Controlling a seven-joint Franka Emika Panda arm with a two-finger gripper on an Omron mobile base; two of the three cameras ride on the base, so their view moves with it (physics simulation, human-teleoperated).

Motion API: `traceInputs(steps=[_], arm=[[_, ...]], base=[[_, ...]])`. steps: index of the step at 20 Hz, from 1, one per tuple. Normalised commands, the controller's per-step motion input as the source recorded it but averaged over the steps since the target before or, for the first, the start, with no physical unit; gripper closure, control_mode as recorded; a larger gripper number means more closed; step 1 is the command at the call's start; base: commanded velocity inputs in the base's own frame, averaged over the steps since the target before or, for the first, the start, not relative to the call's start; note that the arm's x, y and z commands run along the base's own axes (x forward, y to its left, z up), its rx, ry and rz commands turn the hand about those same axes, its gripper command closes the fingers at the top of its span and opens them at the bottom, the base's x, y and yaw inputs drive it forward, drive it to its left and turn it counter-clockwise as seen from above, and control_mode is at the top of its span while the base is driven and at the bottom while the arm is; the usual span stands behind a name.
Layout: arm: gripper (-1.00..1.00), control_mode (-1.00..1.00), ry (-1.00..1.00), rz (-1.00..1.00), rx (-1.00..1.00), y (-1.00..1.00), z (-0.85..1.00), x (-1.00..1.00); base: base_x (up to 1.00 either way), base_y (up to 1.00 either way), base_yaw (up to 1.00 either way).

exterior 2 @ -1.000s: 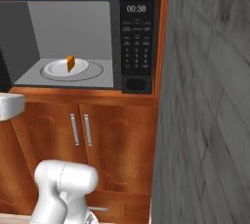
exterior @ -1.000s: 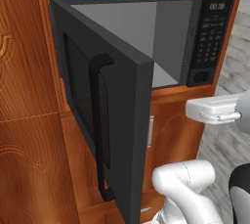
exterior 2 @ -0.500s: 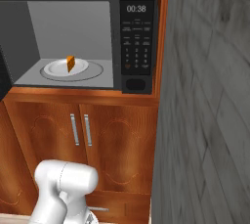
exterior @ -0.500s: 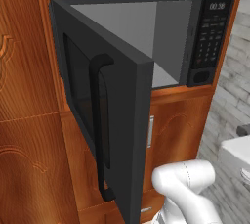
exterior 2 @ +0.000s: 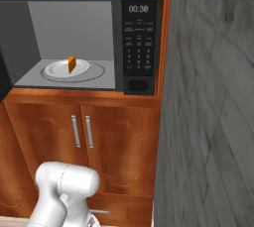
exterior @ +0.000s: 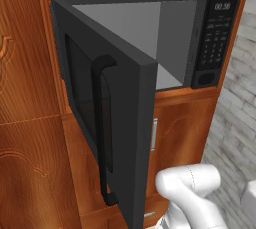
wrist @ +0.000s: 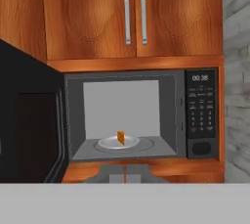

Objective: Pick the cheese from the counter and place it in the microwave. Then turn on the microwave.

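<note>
Hand view faces 1 microwave (wrist: pixel 141 115) with its door (wrist: pixel 29 120) swung wide open to the left. Inside, 1 cheese (wrist: pixel 120 138) wedge stands on 1 white plate (wrist: pixel 110 144) at the middle of the microwave floor. At the microwave's right side sits 1 button panel (wrist: pixel 201 115) with 1 lit display (wrist: pixel 199 78). Above the microwave, 2 silver bar handles (wrist: pixel 135 18) hang side by side. The gripper's jaws are pressed together, holding nothing.

Cheese (exterior 2: pixel 72 64) upright inside open microwave (exterior 2: pixel 141 42).
</note>
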Motion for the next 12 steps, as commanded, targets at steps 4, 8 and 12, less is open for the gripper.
traceInputs(steps=[4,8,12], arm=[[1.00,-1.00,-0.15,-0.04,0.00,0.34,-0.02,0.00],[1.00,-1.00,-0.12,-0.04,0.00,0.31,-0.08,0.00],[1.00,-1.00,-0.12,-0.04,0.00,0.25,-0.10,-0.01]], base=[[0.00,0.00,0.00],[0.00,0.00,0.00],[0.00,0.00,0.00]])
